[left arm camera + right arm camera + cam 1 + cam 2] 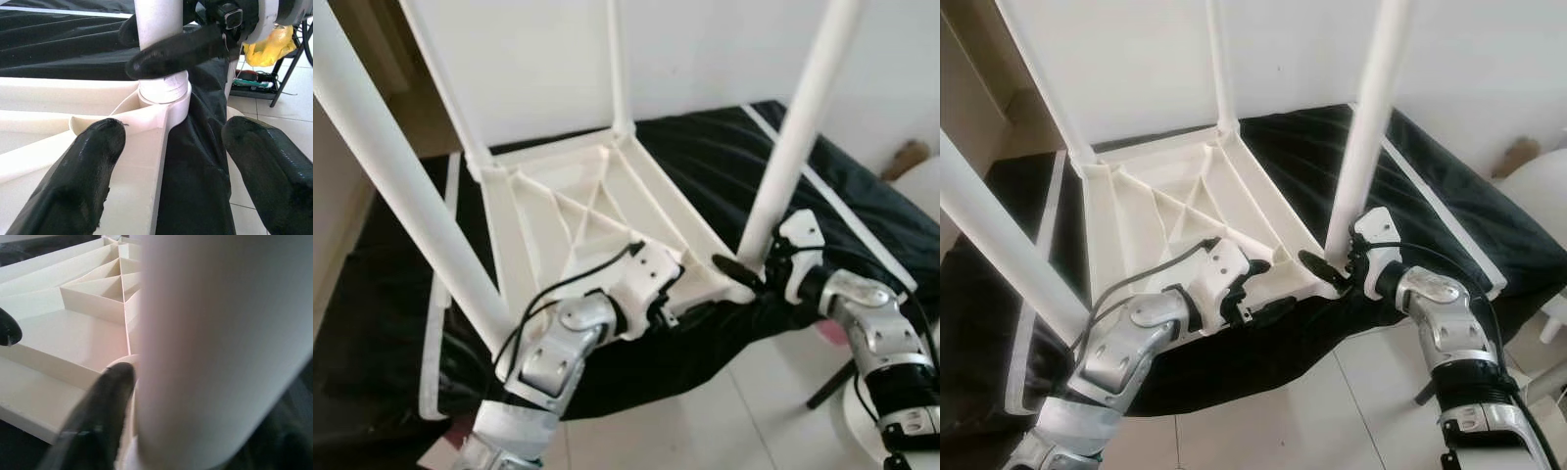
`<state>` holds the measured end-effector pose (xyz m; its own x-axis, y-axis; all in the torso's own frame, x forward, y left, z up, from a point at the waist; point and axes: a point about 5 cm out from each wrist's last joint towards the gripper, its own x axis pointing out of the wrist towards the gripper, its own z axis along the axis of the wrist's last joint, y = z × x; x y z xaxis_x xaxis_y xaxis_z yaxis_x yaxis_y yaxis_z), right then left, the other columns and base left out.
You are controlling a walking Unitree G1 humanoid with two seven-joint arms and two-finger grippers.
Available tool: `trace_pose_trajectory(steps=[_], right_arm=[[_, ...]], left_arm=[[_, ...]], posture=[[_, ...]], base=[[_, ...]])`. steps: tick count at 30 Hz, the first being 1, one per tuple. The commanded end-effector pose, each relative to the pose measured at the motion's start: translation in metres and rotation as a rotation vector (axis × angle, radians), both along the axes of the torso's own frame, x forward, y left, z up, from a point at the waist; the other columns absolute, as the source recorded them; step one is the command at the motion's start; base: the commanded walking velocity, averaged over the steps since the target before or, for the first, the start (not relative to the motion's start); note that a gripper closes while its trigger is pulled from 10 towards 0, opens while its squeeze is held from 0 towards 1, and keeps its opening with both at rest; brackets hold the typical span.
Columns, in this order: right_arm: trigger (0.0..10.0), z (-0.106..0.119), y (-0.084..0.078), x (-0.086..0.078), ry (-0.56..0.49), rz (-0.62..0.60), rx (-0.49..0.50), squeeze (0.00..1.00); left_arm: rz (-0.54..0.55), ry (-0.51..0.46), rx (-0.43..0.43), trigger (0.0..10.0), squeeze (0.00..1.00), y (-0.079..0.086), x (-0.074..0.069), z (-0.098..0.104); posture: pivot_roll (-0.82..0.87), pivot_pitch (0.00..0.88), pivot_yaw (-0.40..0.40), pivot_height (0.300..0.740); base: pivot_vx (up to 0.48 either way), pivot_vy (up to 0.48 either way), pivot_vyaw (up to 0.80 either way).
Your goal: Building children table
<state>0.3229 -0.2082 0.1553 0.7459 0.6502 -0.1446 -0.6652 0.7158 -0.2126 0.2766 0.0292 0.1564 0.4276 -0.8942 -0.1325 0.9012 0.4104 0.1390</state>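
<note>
On the black cloth (862, 206) your upturned table top (597, 211) carries four legs; right gripper (1337, 266) clamps the near leg (1363, 137), left gripper (171, 161) gapes open at the rim. Only seating seems left.

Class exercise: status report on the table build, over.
Right end effector shut on near-right leg at its socket. Left end effector open at tabletop edge. All four legs upright. Nothing obstructing.

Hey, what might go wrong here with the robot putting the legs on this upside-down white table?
1. The right claw grips the white plastic leg only near its socket; twisting could tilt the tall leg.
2. The upturned white plastic tabletop sits close to the black-covered table edge; pushing from the open left claw straddling its rim may slide it off.
</note>
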Motion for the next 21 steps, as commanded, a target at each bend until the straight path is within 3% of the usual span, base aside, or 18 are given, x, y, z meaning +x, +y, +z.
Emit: trace_pose_trajectory(steps=[1, 13, 14, 15, 16, 19, 21], right_arm=[[0.0, -0.001, 0.004, 0.001, 0.01, 0.042, -0.018, 0.0], [0.0, -0.015, -0.01, -0.006, 0.071, 0.034, -0.035, 0.0], [2.5, -0.016, -0.009, -0.007, 0.081, 0.026, -0.026, 0.0], [2.5, -0.016, -0.009, -0.007, 0.081, 0.026, -0.026, 0.0], [10.0, -0.013, -0.007, -0.007, 0.078, 0.016, -0.003, 0.0], [10.0, -0.01, -0.005, -0.006, 0.066, -0.005, 0.032, 0.0], [10.0, -0.004, -0.002, -0.002, 0.01, -0.112, 0.057, 0.0]], left_arm=[[0.053, -0.029, 0.004, 10.0, 0.0, 0.003, 0.003, 0.004], [0.056, -0.024, -0.003, 10.0, 0.0, 0.002, 0.002, 0.004], [0.055, -0.024, -0.004, 10.0, 0.0, 0.001, 0.002, 0.005], [0.055, -0.024, -0.004, 10.0, 0.0, 0.001, 0.002, 0.005], [0.055, -0.026, -0.007, 10.0, 0.0, 0.001, 0.003, 0.006], [0.055, -0.027, -0.01, 10.0, 0.0, 0.0, 0.004, 0.007], [0.056, -0.028, -0.014, 10.0, 0.0, 0.0, 0.005, 0.008]], posture=[[-0.05, 0.0, 0.056, 0.74], [-0.06, 0.0, 0.05, 0.74], [-0.07, 0.0, 0.05, 0.74], [-0.07, 0.0, 0.05, 0.74], [-0.07, 0.0, 0.051, 0.74], [-0.08, 0.0, 0.053, 0.74], [-0.08, 0.0, 0.057, 0.74]], base=[[0.0, 0.0, 0.0], [0.0, 0.0, 0.0], [0.0, 0.0, 0.0], [0.0, 0.0, 0.0], [0.0, 0.0, 0.0], [0.0, 0.0, 0.0], [0.0, 0.0, 0.0]])
